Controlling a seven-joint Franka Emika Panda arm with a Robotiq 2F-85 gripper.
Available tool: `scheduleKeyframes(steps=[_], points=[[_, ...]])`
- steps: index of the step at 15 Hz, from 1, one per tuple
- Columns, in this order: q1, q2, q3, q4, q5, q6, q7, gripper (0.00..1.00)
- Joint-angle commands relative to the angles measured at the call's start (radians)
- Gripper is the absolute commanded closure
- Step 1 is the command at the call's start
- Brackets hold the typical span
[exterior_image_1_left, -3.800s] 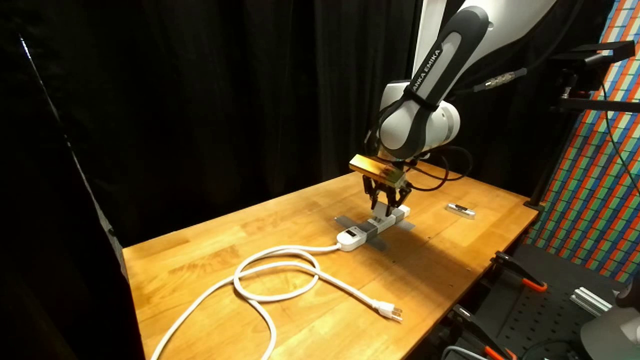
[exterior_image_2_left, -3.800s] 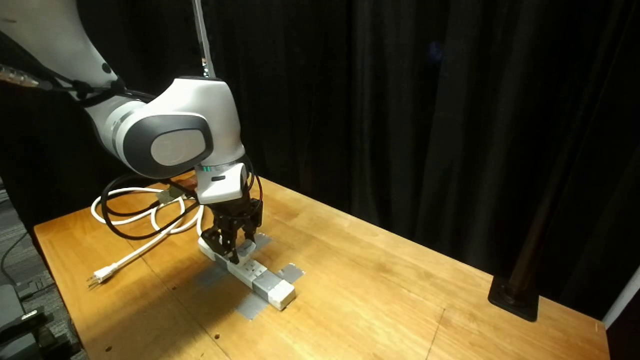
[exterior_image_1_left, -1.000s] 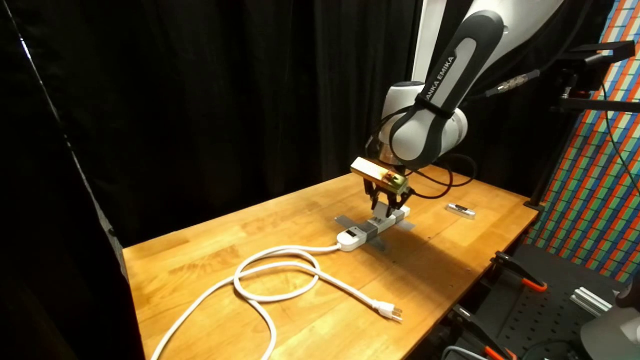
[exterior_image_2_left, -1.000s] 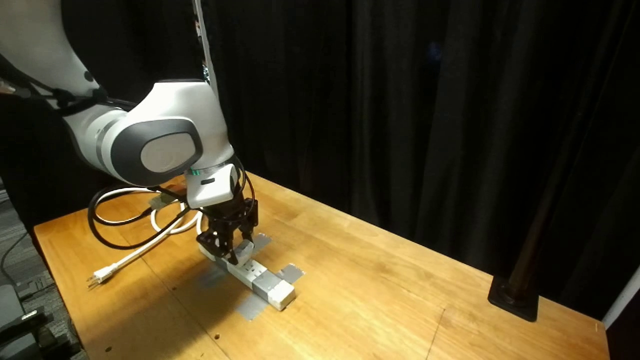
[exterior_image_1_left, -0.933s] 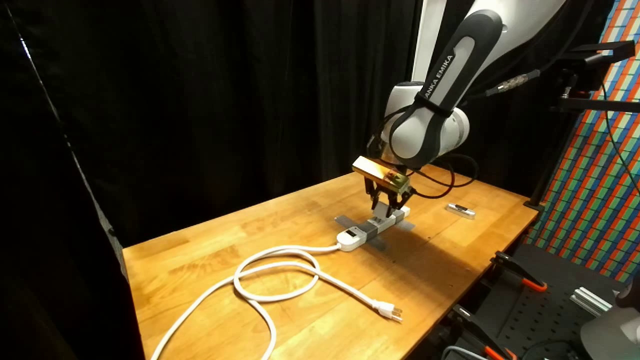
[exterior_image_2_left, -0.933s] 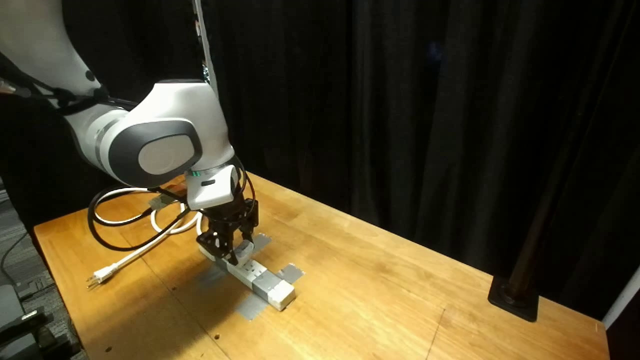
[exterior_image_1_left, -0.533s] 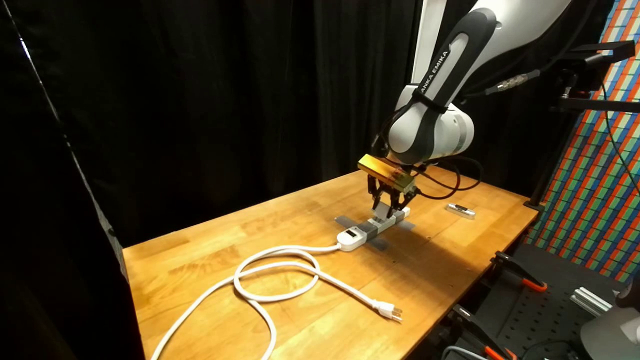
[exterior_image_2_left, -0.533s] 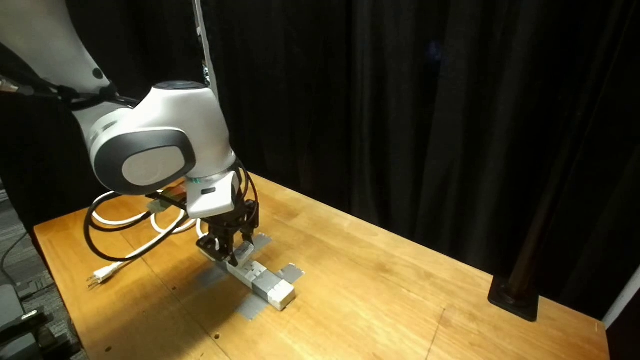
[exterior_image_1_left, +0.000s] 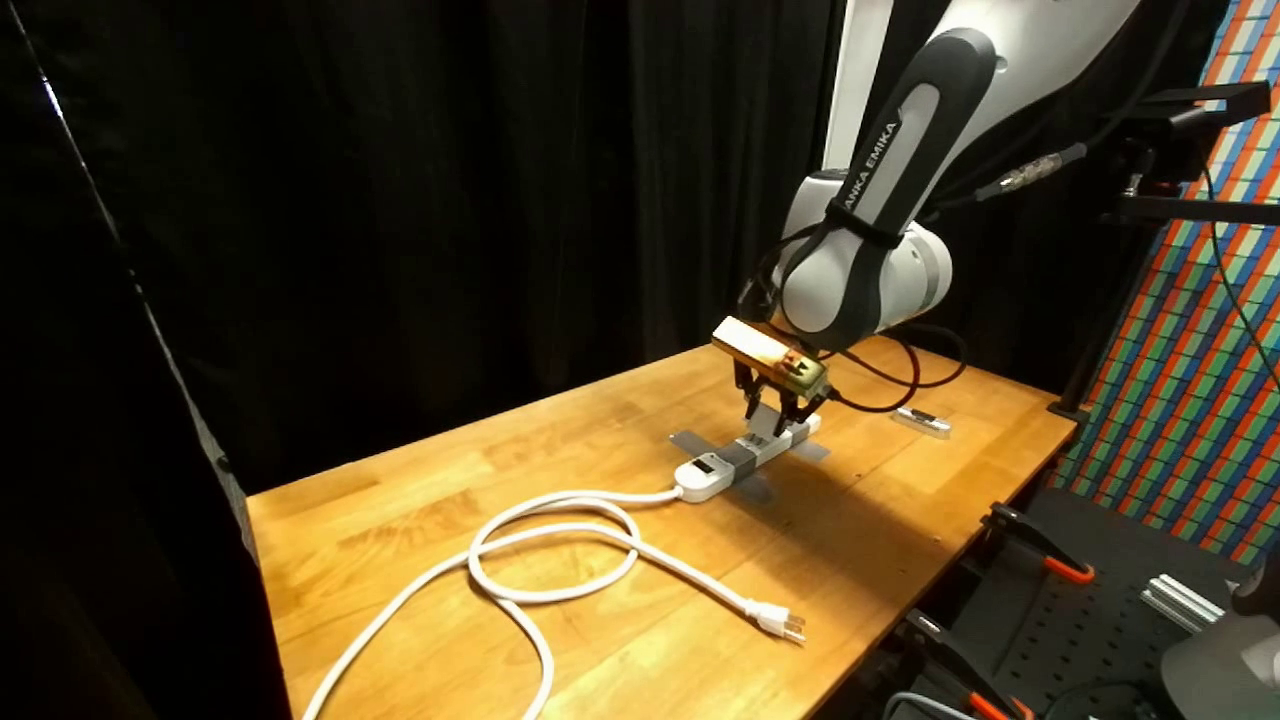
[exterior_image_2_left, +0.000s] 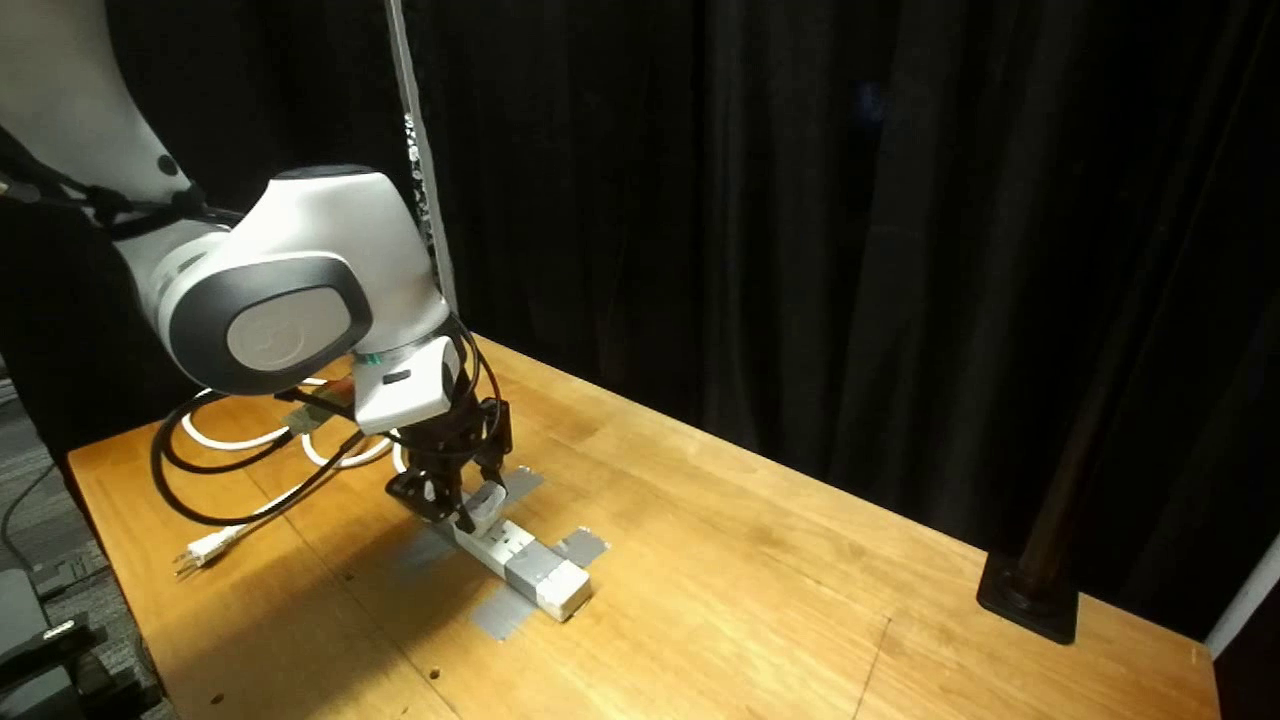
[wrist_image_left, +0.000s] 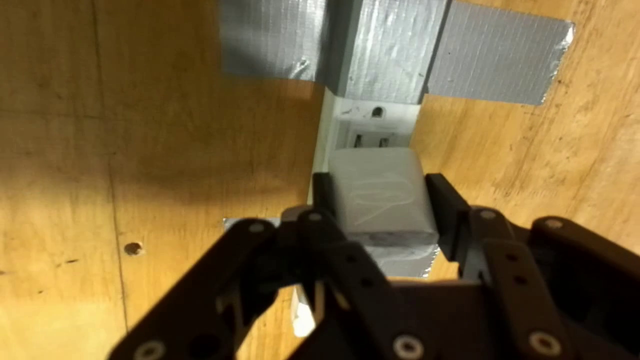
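My gripper (wrist_image_left: 378, 186) is shut on a white block (wrist_image_left: 382, 200), shaped like a plug-in adapter, with a finger on each side. The block also shows in both exterior views (exterior_image_1_left: 763, 420) (exterior_image_2_left: 487, 505). It sits over the white power strip (exterior_image_1_left: 700, 478), looking slightly tilted. The strip also shows in an exterior view (exterior_image_2_left: 565, 590) and the wrist view (wrist_image_left: 357, 107). An outlet (wrist_image_left: 372, 137) shows just beyond the block's far edge. The block's underside is hidden, so I cannot tell whether any prongs are in the strip. Grey tape (wrist_image_left: 395, 50) holds the strip to the table.
The strip's white cord (exterior_image_1_left: 600, 598) loops across the wooden table (exterior_image_1_left: 420, 480) to a three-prong plug (exterior_image_1_left: 772, 617). A small pale bar (exterior_image_1_left: 922, 420) lies behind the gripper. Orange-tipped clamps (exterior_image_1_left: 1040, 545) grip the table edge. A black pole base (exterior_image_2_left: 1028, 600) stands far off.
The arm and wrist have shifted and tilted, rightward in one exterior view and leftward and lower in the other. The block stays in the fingers over the strip, shifting only slightly.
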Motion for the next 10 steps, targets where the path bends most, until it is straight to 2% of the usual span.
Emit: scheduleKeyframes(steps=[1,7,8,9,10], points=[[0.010,0.002,-0.010,0.000,0.010,0.007,-0.004,0.52],[0.005,0.002,-0.007,0.002,0.011,0.004,-0.004,0.52],[0.005,0.002,-0.007,0.002,0.011,0.004,-0.004,0.77],[0.035,0.008,-0.039,0.011,-0.003,-0.003,0.018,0.77],[0.093,0.035,-0.099,0.022,-0.030,0.017,0.062,0.77]])
